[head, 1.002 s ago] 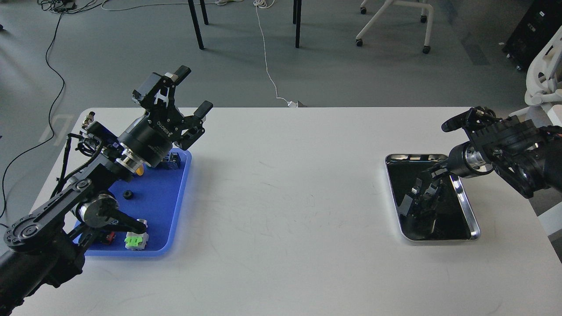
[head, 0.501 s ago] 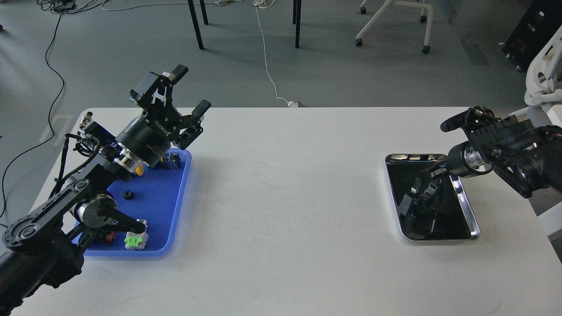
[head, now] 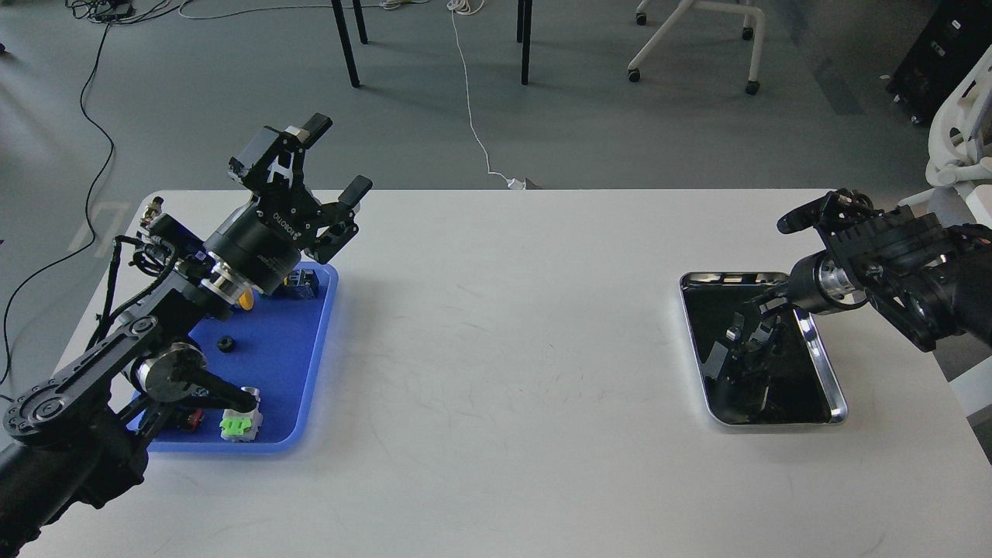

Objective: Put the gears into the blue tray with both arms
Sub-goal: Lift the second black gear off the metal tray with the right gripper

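Grey floor beyond the far table edge, crossed by loose cables (head: 93, 116), with dark table legs (head: 346, 43) and a white wheeled chair base (head: 694, 43) further back.

Head view, item by item:

White table (head: 504, 349): fills the near and middle ground; faint scuff marks at centre.

Blue tray (head: 310, 364): near the left edge, flat on the table. Contents: one gear (head: 225, 344), small, black and round, lying on the tray floor left of its middle, touching nothing else; a green-topped switch (head: 239, 425) at the near rim; a red-topped switch (head: 191, 418) just left of it, partly behind the arm; a dark blue block (head: 304, 283) and a yellow-orange item (head: 246, 299) at the far end, both partly hidden by the gripper body.

Left gripper (head: 337, 159): raised above the tray's far end, tilted up and to the right, white lettering on its cylindrical body. Jaws spread wide apart, nothing between them. Arm links run from the lower left corner over the tray's left side.

Steel tray (head: 823, 364): on the right side of the table, well apart from the blue tray; dark mirror-like bottom reflecting the arm above it.

Right gripper (head: 806, 213): enters from the right edge, above the steel tray's far right corner; dark and seen end-on, so the jaw position cannot be told.
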